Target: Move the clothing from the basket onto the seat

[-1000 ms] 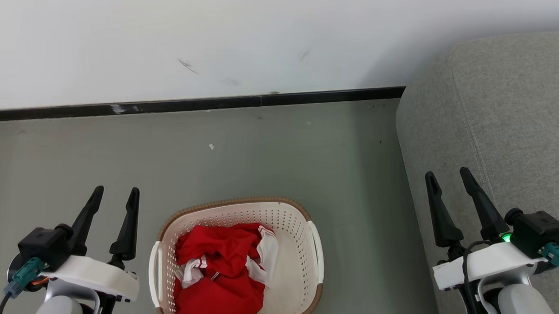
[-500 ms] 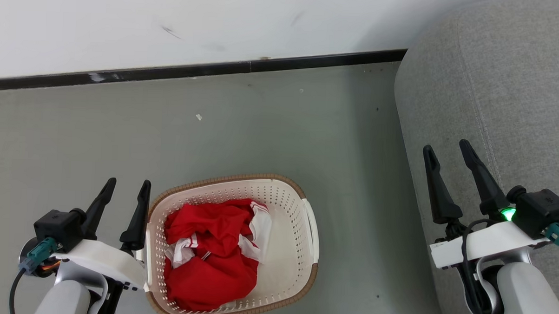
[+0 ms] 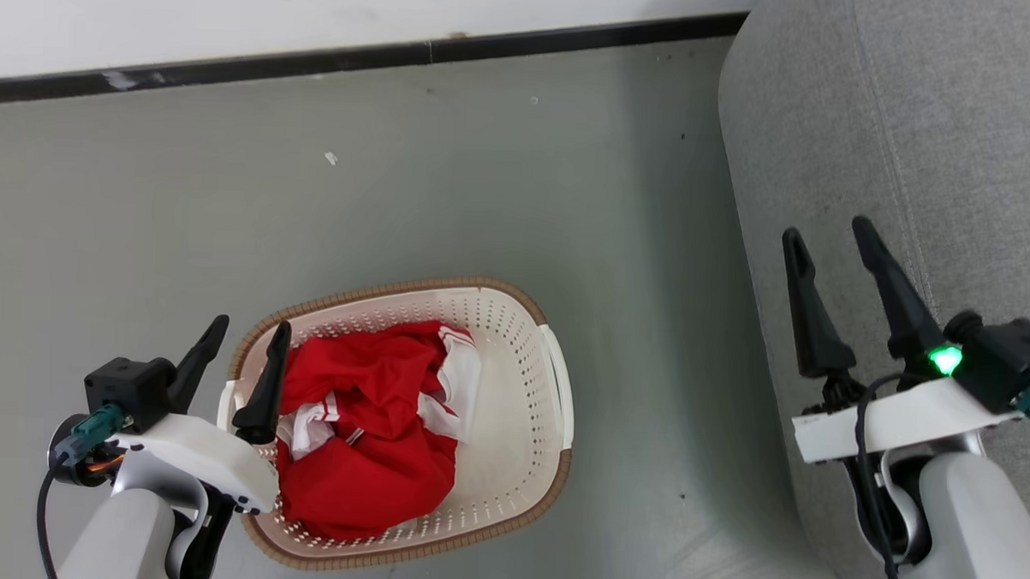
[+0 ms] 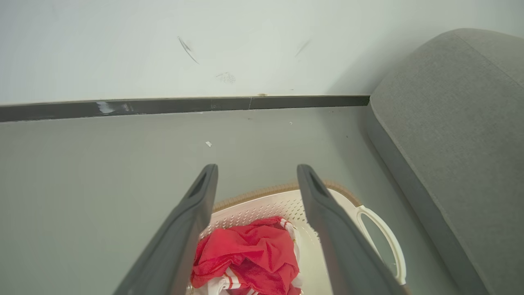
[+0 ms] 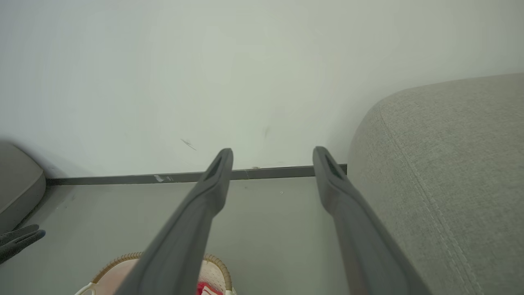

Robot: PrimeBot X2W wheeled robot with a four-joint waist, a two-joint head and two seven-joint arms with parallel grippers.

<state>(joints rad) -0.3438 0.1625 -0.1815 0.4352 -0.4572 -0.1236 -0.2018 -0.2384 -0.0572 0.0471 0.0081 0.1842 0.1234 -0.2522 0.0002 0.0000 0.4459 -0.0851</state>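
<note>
The cream basket [image 3: 524,384] with a brown rim stands on the floor at lower centre. Crumpled red clothing [image 3: 369,430] with white panels fills its left half, and shows again as clothing [image 4: 249,254] between the fingers in the left wrist view, inside the basket [image 4: 348,196]. My left gripper [image 3: 250,330] is open with nothing in it, above the basket's left rim. At the right, my open and empty right gripper [image 3: 830,230] hovers at the edge of the grey-green seat [image 3: 932,124]. The seat [image 5: 446,172] also fills the right of the right wrist view.
A white wall with a dark baseboard [image 3: 360,57] runs along the back. Grey floor [image 3: 485,177] lies between wall, basket and seat. Another grey cushion edge [image 5: 18,180] sits at the far left of the right wrist view.
The head camera has tilted down, so basket and baseboard sit higher in the picture. My left gripper has moved right, from beside the basket to over its left rim. Both grippers stay open.
</note>
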